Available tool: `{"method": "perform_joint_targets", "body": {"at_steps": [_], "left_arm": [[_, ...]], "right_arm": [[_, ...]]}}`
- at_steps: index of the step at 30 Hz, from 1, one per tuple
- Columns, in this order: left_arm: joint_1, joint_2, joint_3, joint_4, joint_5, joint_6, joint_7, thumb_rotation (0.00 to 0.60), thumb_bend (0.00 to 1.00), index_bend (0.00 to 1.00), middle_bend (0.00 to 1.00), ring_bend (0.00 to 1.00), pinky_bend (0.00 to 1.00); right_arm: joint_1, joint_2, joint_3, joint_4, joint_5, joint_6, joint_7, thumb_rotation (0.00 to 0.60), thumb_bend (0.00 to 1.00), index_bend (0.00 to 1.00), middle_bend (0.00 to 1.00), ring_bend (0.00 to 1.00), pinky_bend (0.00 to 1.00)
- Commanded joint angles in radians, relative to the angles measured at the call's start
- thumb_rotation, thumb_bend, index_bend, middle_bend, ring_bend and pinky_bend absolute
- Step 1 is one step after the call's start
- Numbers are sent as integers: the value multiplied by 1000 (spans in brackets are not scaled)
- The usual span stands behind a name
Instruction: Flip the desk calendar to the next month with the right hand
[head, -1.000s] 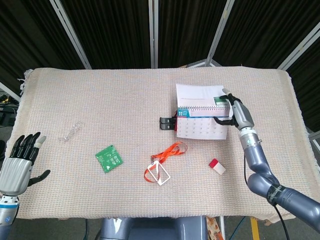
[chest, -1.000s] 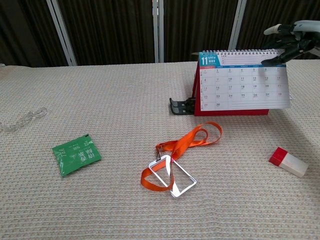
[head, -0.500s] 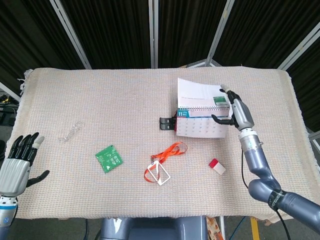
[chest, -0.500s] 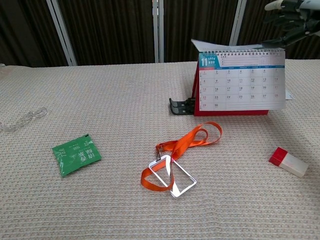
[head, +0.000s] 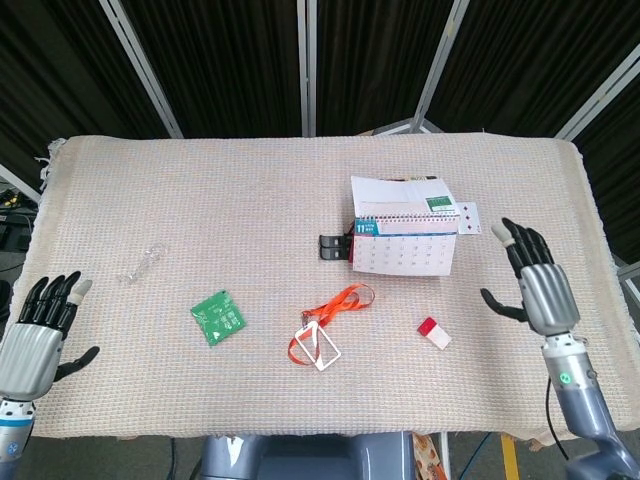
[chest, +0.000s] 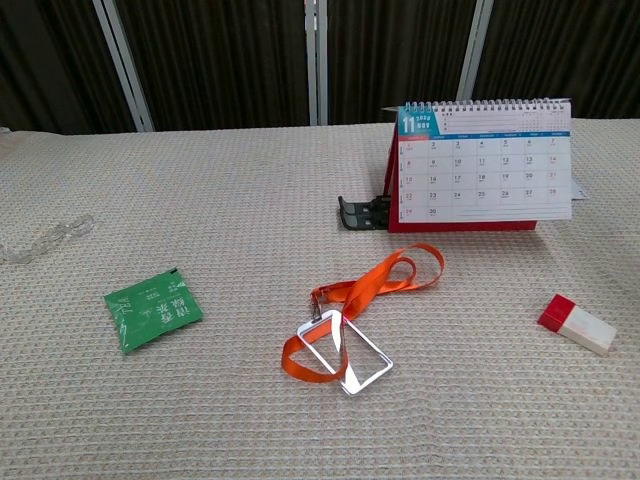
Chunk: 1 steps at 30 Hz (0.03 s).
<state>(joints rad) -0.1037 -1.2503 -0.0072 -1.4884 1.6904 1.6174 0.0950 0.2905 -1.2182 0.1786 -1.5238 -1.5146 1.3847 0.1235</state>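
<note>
The desk calendar stands right of centre on the table, showing a page headed 11, with turned pages lying over its back. From the chest view, the desk calendar stands upright on its red base. My right hand is off to the calendar's right near the table's edge, fingers spread, holding nothing. My left hand hangs open at the near left corner. Neither hand appears in the chest view.
An orange lanyard with a clear badge holder, a green sachet, a red-and-white eraser, a black binder clip and a clear chain lie on the woven cloth.
My right hand let go of the calendar's top and pulled back to the right and toward me. The lifted page has dropped over the back. The left hand barely moved.
</note>
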Motion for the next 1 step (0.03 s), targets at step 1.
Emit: {"method": "perform_joint_targets", "body": {"at_steps": [1], "left_arm": [[-1,-6,4,5,4,-4,7,600,67,0,0,0,0]], "right_arm": [[-87,-18,-83,69,-68,95,-77,600,220,8,0,0,0]]}}
